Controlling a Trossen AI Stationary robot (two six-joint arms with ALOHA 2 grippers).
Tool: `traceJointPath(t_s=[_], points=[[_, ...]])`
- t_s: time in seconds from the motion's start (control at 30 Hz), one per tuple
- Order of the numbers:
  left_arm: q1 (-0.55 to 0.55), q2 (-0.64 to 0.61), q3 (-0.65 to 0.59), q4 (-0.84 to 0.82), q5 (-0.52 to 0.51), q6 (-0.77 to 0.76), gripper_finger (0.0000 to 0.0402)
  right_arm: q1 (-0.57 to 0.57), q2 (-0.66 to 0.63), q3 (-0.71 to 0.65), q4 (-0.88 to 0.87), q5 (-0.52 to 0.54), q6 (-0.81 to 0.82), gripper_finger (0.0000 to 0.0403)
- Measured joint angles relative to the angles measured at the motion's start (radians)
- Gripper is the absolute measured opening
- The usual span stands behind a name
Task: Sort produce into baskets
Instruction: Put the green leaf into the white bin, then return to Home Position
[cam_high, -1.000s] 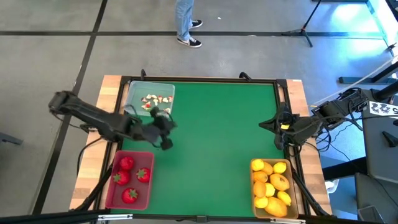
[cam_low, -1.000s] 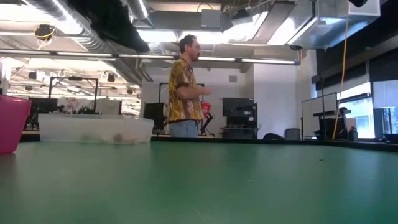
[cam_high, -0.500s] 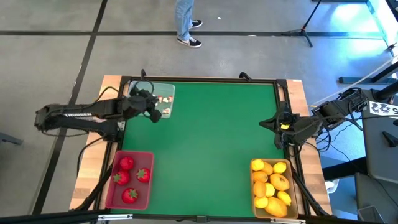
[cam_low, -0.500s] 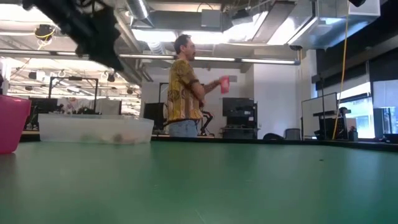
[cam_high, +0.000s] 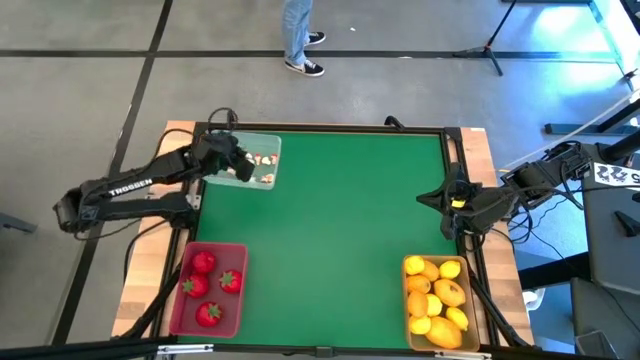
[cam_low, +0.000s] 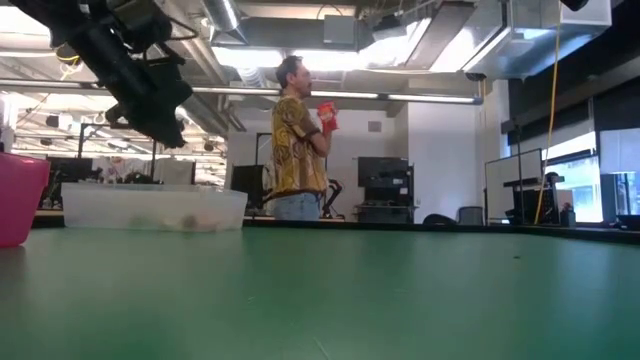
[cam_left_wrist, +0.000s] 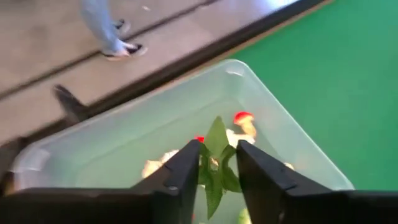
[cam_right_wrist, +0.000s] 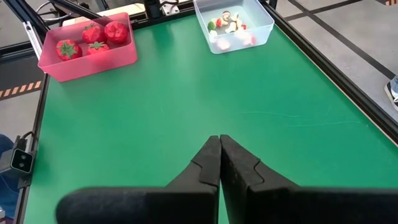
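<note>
My left gripper (cam_left_wrist: 217, 155) hangs over the clear basket (cam_high: 262, 158) at the table's far left and is opening around a small green-leafed bit of produce (cam_left_wrist: 215, 134). Small white-and-red bits (cam_left_wrist: 244, 123) lie on that basket's floor. In the low view the gripper (cam_low: 163, 125) stands well above the basket (cam_low: 150, 210). The pink basket (cam_high: 210, 290) holds red strawberries (cam_high: 205, 265). The tan-yellow basket (cam_high: 437, 300) holds yellow and orange lemons (cam_high: 448, 292). My right gripper (cam_right_wrist: 219, 152) waits shut at the table's right edge (cam_high: 432, 198). My left gripper is releasing the green leaf (cam_left_wrist: 214, 167) of a small piece from between its two fingers. The fingers slant downward over the clear basket from the table's left side. The leaf sticks out past the fingertips, over the basket; the rest of the piece is hidden by the fingers.
A person stands on the floor beyond the table's far edge (cam_high: 298, 35) and shows in the low view (cam_low: 297, 140) holding something red. A black frame rail (cam_high: 330, 130) runs around the green mat (cam_high: 340, 230), whose middle lies bare.
My left gripper has swung from the mat's left-middle toward the table's far edge and now hangs over the clear basket, its wrist turned on the way. The person behind the table has raised a red thing.
</note>
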Motion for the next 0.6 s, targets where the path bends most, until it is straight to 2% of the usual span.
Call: traceJointPath(t_s=[0.13,0.33,0.6], points=[[0.034,0.000,0.000,-0.005,0.111,-0.002,0.0147,0.000,0.000,0.000,0.000,0.000,0.000,0.0005],[0.034,0.000,0.000,-0.021,0.115,-0.003,0.0201,0.000,0.000,0.000,-0.001,0.000,0.000,0.0005],[0.024,0.000,0.000,-0.038,0.116,-0.061,0.0221,0.000,-0.005,0.001,-0.001,0.042,-0.008,0.0005]])
